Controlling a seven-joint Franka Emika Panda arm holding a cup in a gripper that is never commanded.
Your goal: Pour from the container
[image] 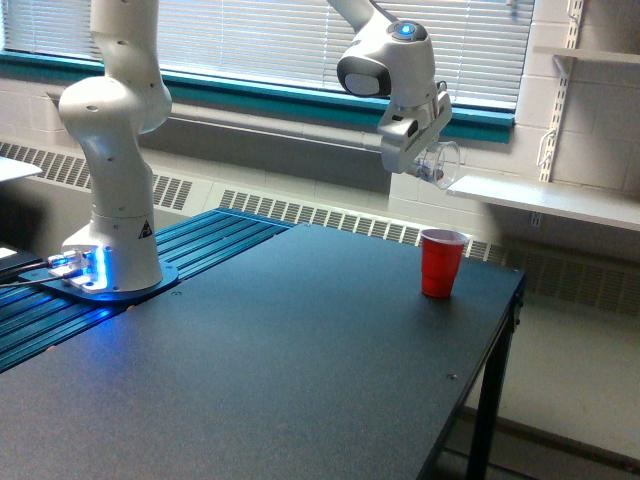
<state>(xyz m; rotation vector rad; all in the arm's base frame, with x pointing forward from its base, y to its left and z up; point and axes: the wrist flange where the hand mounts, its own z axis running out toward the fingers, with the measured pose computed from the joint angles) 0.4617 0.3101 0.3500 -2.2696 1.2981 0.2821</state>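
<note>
- Dark worktop (300, 360) filling the near and middle ground, its right edge dropping to a black leg at the exterior view's right.
- White arm base (110, 200) standing at the left on a round dark plate, blue light glowing at its foot, with blue ribbed panels (200, 240) beside it along the worktop's far left.
- Red cup (441, 263) upright toward the far right of the worktop, near the right edge, mouth open to the top; inside not readable from here.
- Well above the red cup and slightly to its left, the end effector (425, 160) hanging from the white wrist, angled down toward the right.
- End effector clenched on the container (441, 162), a small clear cup with a round rim, held in the air clear of the worktop and apart from the red cup.
- Container tipped to one side rather than upright; contents, if any, too faint to tell through the clear plastic.
- Farther back on the right, a pale shelf (545, 200) fixed to the wall on slotted rails, level with the container's underside in this view.
- Farthest back, a window with closed blinds (250, 40) above a teal sill, and a long vent grille low along the wall.
</note>
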